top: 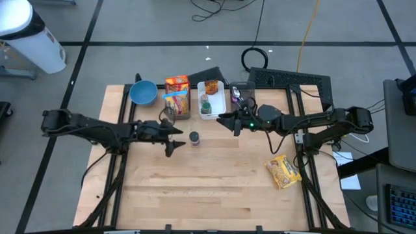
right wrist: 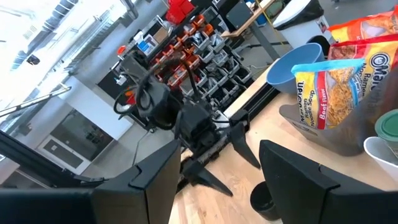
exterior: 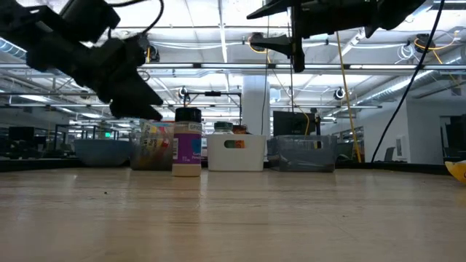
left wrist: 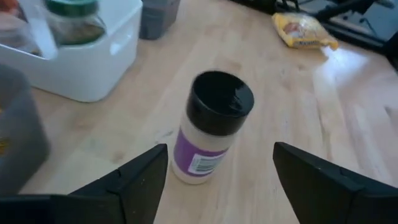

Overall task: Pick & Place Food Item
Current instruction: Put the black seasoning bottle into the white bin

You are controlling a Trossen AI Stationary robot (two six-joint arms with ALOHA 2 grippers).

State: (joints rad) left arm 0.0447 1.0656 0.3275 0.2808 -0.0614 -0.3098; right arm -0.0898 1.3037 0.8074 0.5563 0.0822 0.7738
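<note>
Pale wood table (top: pixel 195 188) fills our view. At left, our left gripper (top: pixel 174 139) sits spread just beside the upright spice jar (top: pixel 194 138) mid-table; rigid, light, probably slick, so we'd pinch its label band. Right gripper (top: pixel 231 121) hovers spread, empty.

Small spice jar (left wrist: pixel 210 127), black cap, purple label, upright on the wooden table, free-standing

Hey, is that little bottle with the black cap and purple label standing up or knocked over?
Upright. The bottle stands on its base on the table, black cap on top, free of the open left gripper.
</note>
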